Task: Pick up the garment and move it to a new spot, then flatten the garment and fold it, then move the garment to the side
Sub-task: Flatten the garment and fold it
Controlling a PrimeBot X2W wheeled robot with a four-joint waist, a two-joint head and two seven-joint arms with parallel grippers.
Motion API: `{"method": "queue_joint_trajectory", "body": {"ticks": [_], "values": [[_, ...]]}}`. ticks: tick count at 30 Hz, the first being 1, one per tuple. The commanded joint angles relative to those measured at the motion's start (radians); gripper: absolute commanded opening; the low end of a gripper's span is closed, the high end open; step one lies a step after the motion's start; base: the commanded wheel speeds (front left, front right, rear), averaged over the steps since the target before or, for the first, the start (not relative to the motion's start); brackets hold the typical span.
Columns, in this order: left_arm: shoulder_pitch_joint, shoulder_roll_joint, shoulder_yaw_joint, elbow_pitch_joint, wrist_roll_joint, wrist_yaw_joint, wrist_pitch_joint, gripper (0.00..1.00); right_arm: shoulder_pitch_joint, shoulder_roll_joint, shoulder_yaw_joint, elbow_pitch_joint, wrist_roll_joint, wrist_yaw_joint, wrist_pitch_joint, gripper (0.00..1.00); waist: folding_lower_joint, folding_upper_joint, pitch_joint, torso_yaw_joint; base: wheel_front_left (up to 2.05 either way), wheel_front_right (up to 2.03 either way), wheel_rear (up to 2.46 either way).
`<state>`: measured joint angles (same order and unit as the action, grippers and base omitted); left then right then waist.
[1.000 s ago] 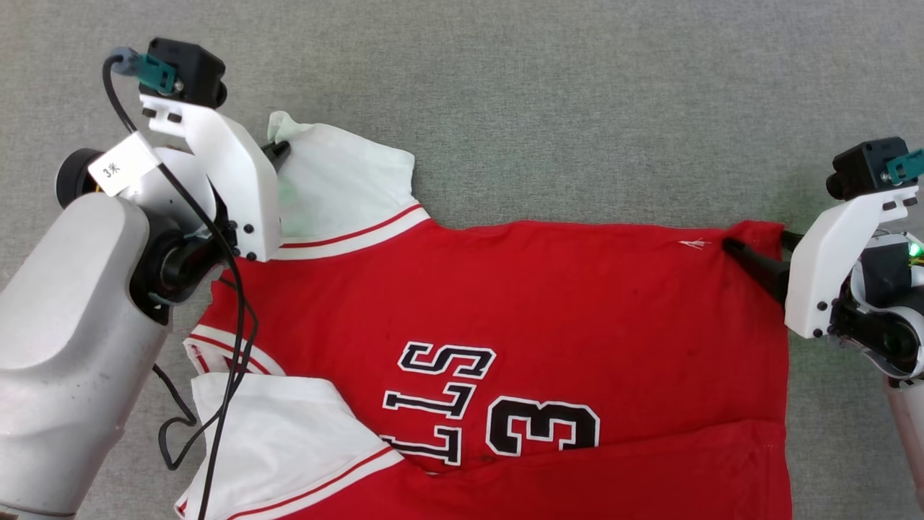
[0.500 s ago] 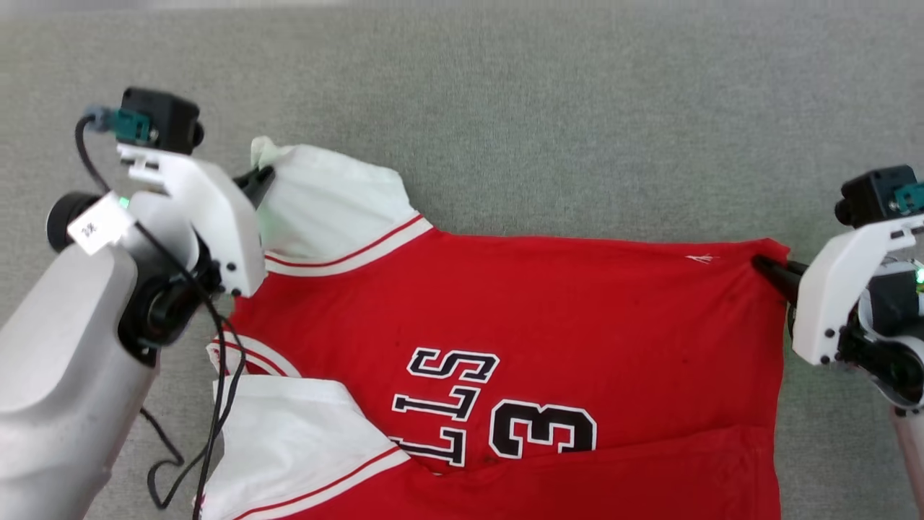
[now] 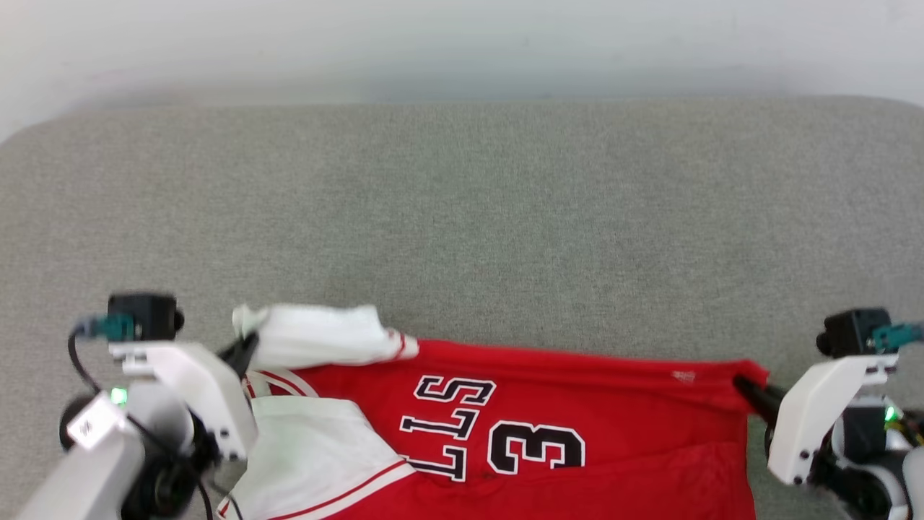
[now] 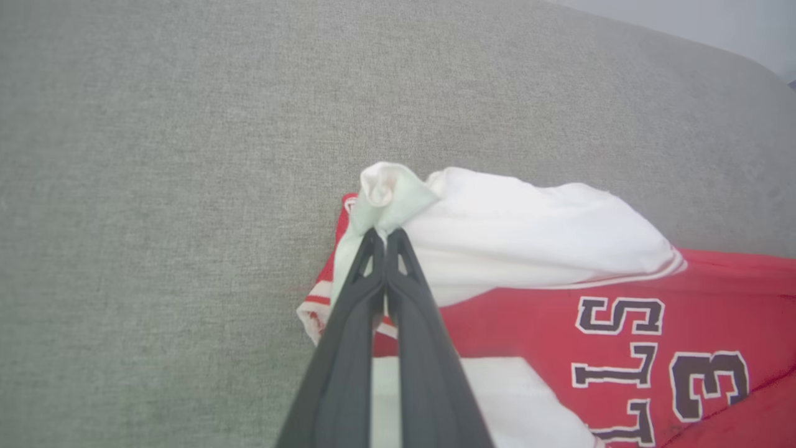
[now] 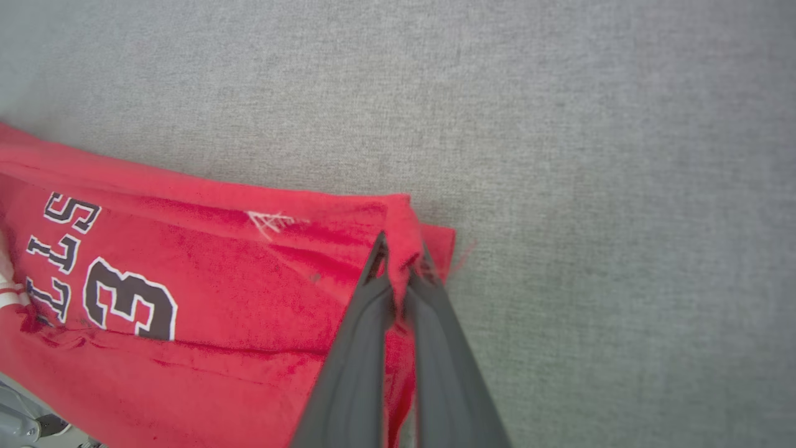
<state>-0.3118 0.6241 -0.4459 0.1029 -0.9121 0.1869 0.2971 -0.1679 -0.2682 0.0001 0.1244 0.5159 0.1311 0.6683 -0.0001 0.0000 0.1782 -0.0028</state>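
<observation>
on grey fabric (image 3: 462, 217), low in the head view: garment (image 3: 577, 412) spread between my arms, number side up. left gripper (image 3: 244, 348) pinched tight on the bunched white sleeve (image 3: 317, 336). right gripper (image 3: 742, 384) pinched tight on the red hem corner (image 5: 404, 218).

The garment (image 3: 613, 412) lies on the near part of the fabric surface (image 3: 462, 217), sleeves (image 3: 317, 336) at its left end.

Head view's bottom edge chops off the garment (image 3: 621, 426), lettering (image 3: 455, 426) half under a white sleeve (image 3: 317, 448); right tool (image 5: 401, 249) tips half buried in hem, left arm (image 3: 86, 477) smeared with blur.
</observation>
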Motion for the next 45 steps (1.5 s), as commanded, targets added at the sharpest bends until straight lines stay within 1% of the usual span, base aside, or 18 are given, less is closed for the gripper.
{"method": "queue_joint_trajectory", "body": {"ticks": [1,5,10,15,16,17,18,19,20,21,22,23,24,27,32,34,40,45], "values": [[0.063,0.002,0.008,-0.014,-0.011,0.019,-0.019,0.0,0.038,0.015,-0.009,0.007,-0.005,-0.001,-0.014,0.0,0.0001,0.0,-0.03,0.005,0.0,0.0,0.0],[0.176,-0.014,0.006,-0.042,-0.028,0.049,-0.049,0.0,0.091,0.039,-0.023,0.025,-0.006,-0.001,-0.039,0.0,0.0001,0.0,-0.053,0.01,0.0,0.0,0.0],[0.276,-0.025,-0.015,-0.032,-0.047,0.067,-0.049,0.0,0.145,0.059,-0.047,0.054,0.003,-0.001,-0.069,0.0,0.0001,0.0,-0.073,0.017,0.0,0.0,0.0],[0.314,-0.046,-0.046,-0.001,-0.056,0.057,-0.038,0.0,0.184,0.074,-0.052,0.086,0.004,-0.001,-0.087,0.0,0.0001,0.0,-0.091,0.016,0.0,0.0,0.0],[0.32,-0.054,-0.05,0.016,-0.063,0.052,-0.037,0.0,0.189,0.079,-0.051,0.095,0.007,-0.001,-0.091,0.02,0.0001,0.0,-0.095,0.015,0.0,0.0,0.0],[0.324,-0.06,-0.055,0.032,-0.068,0.047,-0.033,0.0,0.195,0.084,-0.049,0.104,0.011,-0.001,-0.094,0.07,0.0001,0.0,-0.098,0.014,0.0,0.0,0.0],[0.321,-0.067,-0.053,0.047,-0.072,0.042,-0.039,0.0,0.199,0.088,-0.046,0.111,0.012,-0.001,-0.097,0.45,0.0001,0.0,-0.101,0.013,0.0,0.0,0.0],[0.316,-0.078,-0.052,0.061,-0.079,0.036,-0.045,0.0,0.201,0.093,-0.046,0.118,0.017,-0.001,-0.108,1.0,0.0001,0.0,-0.103,0.013,0.0,0.0,0.0],[0.309,-0.088,-0.055,0.073,-0.081,0.032,-0.046,0.08,0.201,0.095,-0.043,0.121,0.02,-0.001,-0.115,1.0,0.0001,0.0,-0.106,0.013,0.0,0.0,0.0],[0.309,-0.088,-0.055,0.073,-0.081,0.032,-0.046,0.08,0.201,0.095,-0.043,0.121,0.02,-0.001,-0.115,1.0,0.0001,0.0,-0.106,0.013,0.0,0.0,0.0],[0.301,-0.092,-0.06,0.084,-0.08,0.028,-0.046,0.31,0.202,0.097,-0.041,0.12,0.024,-0.001,-0.126,1.0,0.0001,0.0,-0.108,0.014,0.0,0.0,0.0],[0.291,-0.094,-0.063,0.092,-0.07,0.025,-0.053,0.98,0.205,0.103,-0.042,0.114,0.034,-0.001,-0.137,1.0,0.0001,0.0,-0.111,0.014,0.0,0.0,0.0],[0.283,-0.101,-0.059,0.098,-0.07,0.025,-0.063,1.0,0.209,0.103,-0.043,0.106,0.035,-0.001,-0.146,1.0,0.0001,0.0,-0.113,0.013,0.0,0.0,0.0],[0.263,-0.102,-0.056,0.11,-0.05,0.021,-0.092,1.0,0.219,0.097,-0.043,0.067,0.037,-0.001,-0.168,1.0,0.0001,0.0,-0.119,0.011,0.0,0.0,0.0],[0.242,-0.099,-0.02,0.071,-0.009,0.04,-0.196,1.0,0.255,0.086,-0.06,-0.036,0.028,-0.001,-0.167,1.0,0.0001,0.0,-0.13,0.006,0.0,0.0,0.0],[0.24,-0.097,-0.012,0.043,0.018,0.057,-0.238,1.0,0.268,0.079,-0.072,-0.082,0.016,-0.001,-0.155,1.0,0.0001,0.0,-0.135,0.006,0.0,0.0,0.0],[0.236,-0.093,0.008,-0.039,0.098,0.089,-0.374,1.0,0.299,0.079,-0.119,-0.191,0.003,-0.001,-0.064,1.0,0.0001,0.0,-0.151,0.007,0.0,0.0,0.0],[0.228,-0.102,0.02,-0.097,0.166,0.128,-0.476,1.0,0.29,0.072,-0.162,-0.195,-0.006,-0.001,0.053,1.0,0.0001,0.0,-0.147,0.022,0.0,0.0,0.0]]}}
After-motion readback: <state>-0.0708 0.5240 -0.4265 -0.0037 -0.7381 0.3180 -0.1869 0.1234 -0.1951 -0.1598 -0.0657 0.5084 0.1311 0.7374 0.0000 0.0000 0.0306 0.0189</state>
